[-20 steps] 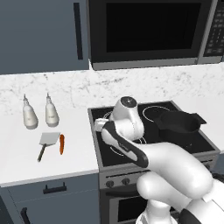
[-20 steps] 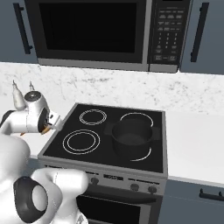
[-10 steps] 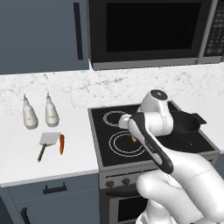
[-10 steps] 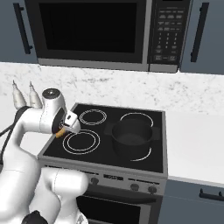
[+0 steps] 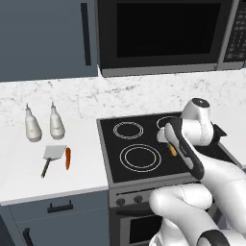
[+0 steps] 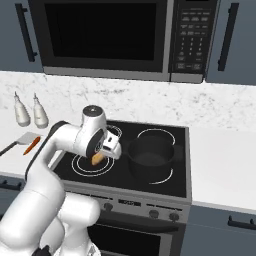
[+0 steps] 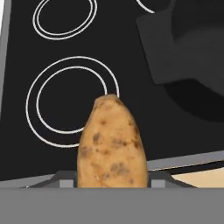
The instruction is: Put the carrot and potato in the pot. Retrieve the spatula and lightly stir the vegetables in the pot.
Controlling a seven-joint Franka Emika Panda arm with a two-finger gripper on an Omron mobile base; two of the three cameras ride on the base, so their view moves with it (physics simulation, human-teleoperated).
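My gripper (image 6: 99,154) hangs over the stove's front left burner, shut on the tan-orange potato (image 6: 97,158). In the hand view the speckled potato (image 7: 111,146) stands between the gripper (image 7: 111,178) tips. The black pot (image 6: 150,157) sits on the front right burner, just right of the gripper; in the hand view the pot (image 7: 197,61) and its flat handle lie at the upper right. In the left base view the gripper (image 5: 169,144) with the potato (image 5: 172,150) is over the stove. The thin orange carrot (image 5: 67,157) lies on the counter beside the spatula (image 5: 52,156).
Two white bottles (image 5: 32,127) (image 5: 56,125) stand behind the spatula on the marble counter (image 5: 19,168). A microwave (image 6: 105,37) hangs over the black stove top (image 6: 125,172). The counter continues right of the stove.
The arm has swung right from the counter side over the stove's front left burner, carrying the potato toward the pot. Carrot and spatula have stayed put.
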